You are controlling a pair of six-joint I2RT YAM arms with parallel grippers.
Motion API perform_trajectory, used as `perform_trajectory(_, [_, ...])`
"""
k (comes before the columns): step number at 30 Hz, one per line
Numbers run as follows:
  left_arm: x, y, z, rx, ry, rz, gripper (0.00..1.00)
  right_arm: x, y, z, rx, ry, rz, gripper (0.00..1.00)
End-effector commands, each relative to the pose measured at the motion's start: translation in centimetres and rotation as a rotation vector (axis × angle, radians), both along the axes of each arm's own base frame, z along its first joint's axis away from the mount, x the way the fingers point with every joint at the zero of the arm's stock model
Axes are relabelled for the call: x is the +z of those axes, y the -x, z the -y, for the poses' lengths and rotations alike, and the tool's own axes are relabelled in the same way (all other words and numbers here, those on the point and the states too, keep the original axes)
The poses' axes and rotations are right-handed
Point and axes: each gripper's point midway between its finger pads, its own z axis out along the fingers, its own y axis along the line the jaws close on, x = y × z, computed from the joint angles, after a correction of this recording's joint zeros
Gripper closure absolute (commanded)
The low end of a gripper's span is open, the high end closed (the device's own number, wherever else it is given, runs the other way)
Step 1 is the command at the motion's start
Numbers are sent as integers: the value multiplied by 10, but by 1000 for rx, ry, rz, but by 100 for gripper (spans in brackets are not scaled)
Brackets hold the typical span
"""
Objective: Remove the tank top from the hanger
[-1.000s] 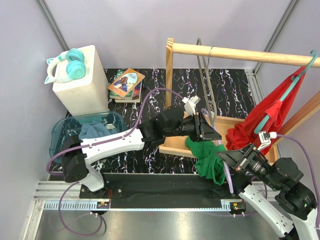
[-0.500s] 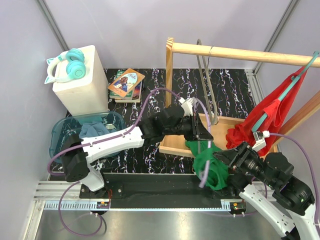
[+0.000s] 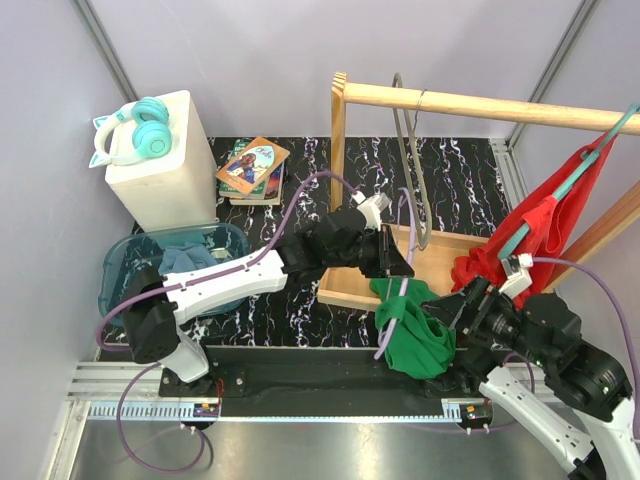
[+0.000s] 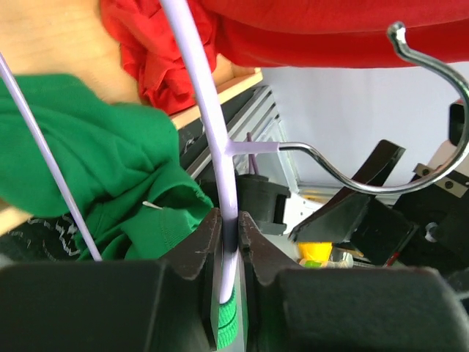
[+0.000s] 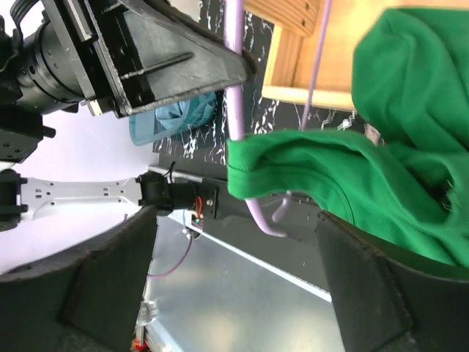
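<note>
Jaws being clamped on the hanger (image 4: 198, 88) at the left gripper (image 4: 229, 220), the tank top (image 4: 95, 147) should be pinched by the wide-spread right gripper (image 5: 234, 271)

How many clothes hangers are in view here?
3. A lavender hanger is clamped in the left tool, with the green tank top draped on it. A bare grey hanger hooks on the wooden rod. A teal hanger holds the red garment. None seems hidden.
</note>
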Motion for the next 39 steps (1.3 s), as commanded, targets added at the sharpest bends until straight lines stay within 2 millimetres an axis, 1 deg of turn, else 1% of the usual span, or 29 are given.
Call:
perform_trajectory(1, [79,-25,6,55,251,176,100,15,-18,-28,110,3,112,11])
perform_trajectory(2, [84,-26,7,56,268,186,100,13,-20,-29,114,16,111,17])
perform_trajectory(3, [86,-27,8,58,273,190,100,8,-26,-30,105,43,102,20])
perform_trajectory(5, [88,-29,9,64,278,194,100,5,-34,-31,96,73,113,24])
perform_trajectory(8, [87,-33,8,82,272,189,100,1,-41,-38,113,85,113,34])
perform_trajectory(9, [87,-34,8,82,273,187,100,-2,-40,-42,130,82,99,40])
perform_trajectory(11, [87,-36,9,83,275,179,100,-9,-38,-46,147,72,75,45])
perform_trajectory(12, [86,-37,9,82,274,176,100,-13,-36,-47,156,64,65,54])
perform_trajectory(14, [88,-40,9,88,273,182,100,-15,-33,-47,157,51,55,60])
perform_trajectory(15, [88,-41,9,91,271,182,100,-17,-31,-47,162,42,54,61])
perform_trajectory(18, [90,-44,11,92,275,180,100,-24,-25,-48,175,25,39,69])
perform_trajectory(19, [90,-44,12,91,275,179,100,-25,-23,-48,177,16,28,77])
perform_trajectory(20, [89,-44,13,90,274,174,100,-26,-21,-49,183,7,22,81])
perform_trajectory(23, [87,-46,12,99,268,171,100,-31,-17,-48,187,2,-3,99])
perform_trajectory(24, [87,-47,11,105,266,172,100,-30,-14,-46,186,-4,-2,100])
perform_trajectory(25, [85,-48,11,108,260,169,100,-34,-11,-43,185,9,-17,100])
perform_trajectory(27, [82,-53,8,130,245,158,100,-34,-6,-35,167,19,-11,100])
perform_trajectory(28, [80,-54,7,134,238,151,100,-41,-1,-31,166,37,-36,100])
perform_trajectory(30, [81,-57,5,142,240,143,100,-42,4,-23,150,41,-32,100])
perform_trajectory(31, [80,-57,5,143,239,139,100,-47,6,-20,144,50,-49,100])
perform_trajectory(36, [78,-58,3,146,234,131,100,-43,6,-15,119,47,-36,100])
perform_trajectory(39, [77,-57,3,142,234,122,100,-40,7,-11,104,46,-22,98])
